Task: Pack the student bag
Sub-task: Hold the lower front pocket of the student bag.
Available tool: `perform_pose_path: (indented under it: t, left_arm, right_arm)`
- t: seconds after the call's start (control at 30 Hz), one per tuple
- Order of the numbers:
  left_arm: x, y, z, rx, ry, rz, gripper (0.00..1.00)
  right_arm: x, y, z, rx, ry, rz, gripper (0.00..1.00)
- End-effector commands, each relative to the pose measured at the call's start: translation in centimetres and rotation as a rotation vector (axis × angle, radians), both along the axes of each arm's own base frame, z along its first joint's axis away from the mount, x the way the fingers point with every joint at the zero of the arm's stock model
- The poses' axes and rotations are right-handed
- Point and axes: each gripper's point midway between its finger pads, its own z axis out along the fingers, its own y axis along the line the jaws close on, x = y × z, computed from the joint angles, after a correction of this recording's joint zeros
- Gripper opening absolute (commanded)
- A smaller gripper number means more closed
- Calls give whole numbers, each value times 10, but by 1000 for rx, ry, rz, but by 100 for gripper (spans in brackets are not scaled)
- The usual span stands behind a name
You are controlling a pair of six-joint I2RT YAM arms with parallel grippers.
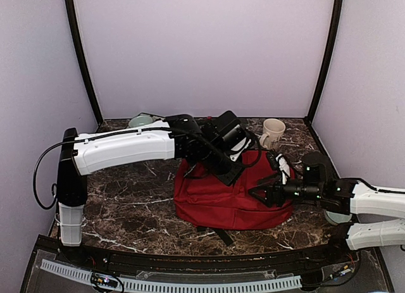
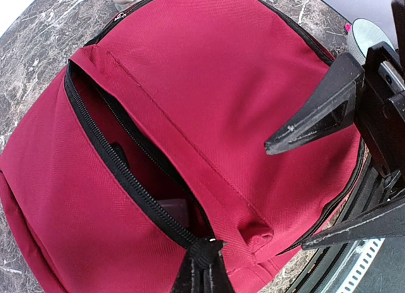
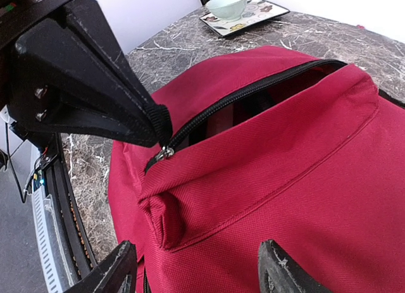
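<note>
Lower centre: my left claw point(image 2: 204, 258) pinches the black zipper tab point(image 3: 161, 123) of the soft red fabric backpack point(image 2: 221, 84); right claw point(image 3: 197, 255) wide.

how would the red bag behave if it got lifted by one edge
Probably floppy: the student bag is soft fabric, creased and sagging around its open zipper, so it would likely droop. Its coarse weave looks grippy rather than slippery. Lying flat on the table, it should slide, not roll.

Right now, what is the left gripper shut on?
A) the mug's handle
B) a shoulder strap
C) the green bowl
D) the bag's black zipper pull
D: the left gripper is pinched shut on the black zipper pull at the end of the student bag's open pocket zipper.
</note>
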Motion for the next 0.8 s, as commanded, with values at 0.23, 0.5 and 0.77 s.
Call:
perform_pose_path:
  t: [0.23, 0.5, 0.77]
  left_arm:
    - [3, 3, 29, -69, -36, 9, 0]
    - [2, 1, 28, -85, -24, 27, 0]
    - [3, 2, 26, -91, -10, 52, 0]
  right_arm:
    - [6, 11, 12, 45, -51, 8, 67]
    - [-2, 39, 9, 38, -50, 111, 66]
    - [-2, 57, 11, 35, -77, 137, 55]
